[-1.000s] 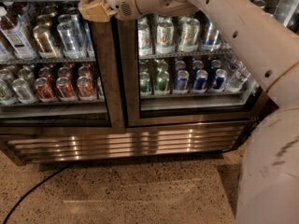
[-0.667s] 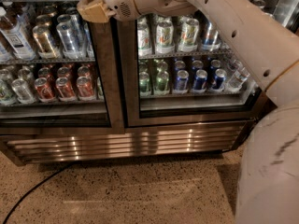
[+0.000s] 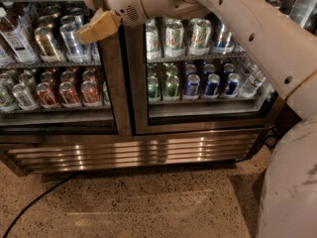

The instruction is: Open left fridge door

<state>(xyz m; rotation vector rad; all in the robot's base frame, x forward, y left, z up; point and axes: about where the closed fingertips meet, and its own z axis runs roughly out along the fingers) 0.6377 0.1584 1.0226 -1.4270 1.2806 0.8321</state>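
The fridge (image 3: 133,150) fills the upper view, a steel two-door drinks cooler with a louvred grille at its base. The left fridge door (image 3: 113,83) is the glass door showing red and silver cans (image 3: 64,90); it looks flush with the twin right door (image 3: 203,123), which shows green and blue cans. My gripper (image 3: 97,27), tan-coloured, reaches in from the upper right on the pale arm (image 3: 237,24). It sits against the top of the left door's right-hand frame, at the seam between the two doors.
A black cable (image 3: 34,205) runs over the speckled floor (image 3: 148,202) from the fridge base to the lower left. My white body (image 3: 290,182) fills the lower right corner. Wire shelves hold dozens of cans and a few bottles.
The gripper has opened fully at the left door's right frame. The doors and cans look unmoved.
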